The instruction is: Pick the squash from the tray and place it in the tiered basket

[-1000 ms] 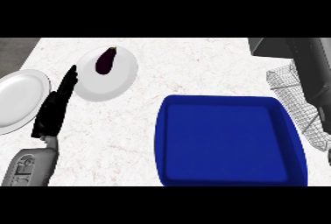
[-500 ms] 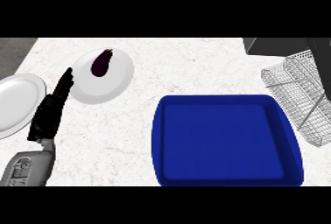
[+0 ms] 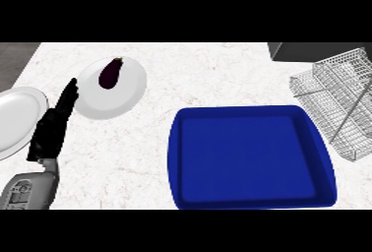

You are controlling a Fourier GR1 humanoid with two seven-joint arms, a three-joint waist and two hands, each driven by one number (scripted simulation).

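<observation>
A white marble tabletop [image 3: 218, 78] is seen from steeply above. At about five o'clock from the centre sits a deep blue tray [image 3: 251, 197], and nothing lies inside it. At ten o'clock a white plate [image 3: 109, 101] carries a small dark purple vegetable [image 3: 110, 74], the only produce in view (the task calls it a squash and places it in the tray, yet it rests on this plate, well apart from the tray). A second white plate [image 3: 18, 120] lies at nine o'clock, partly cut off by the edge. At two to three o'clock stands a wire basket [image 3: 338, 106], the likely drop-off spot, just beside the tray's right rim.

The left hand [image 3: 54, 125] rises from the lower left between the two plates, fingers straight and together, holding nothing, its tips pointing toward one o'clock and near the plate's rim; it looks at rest. The right hand is out of view.

Judging from this, the pick has not begun: nothing is grasped, and the vegetable sits far from the basket.
</observation>
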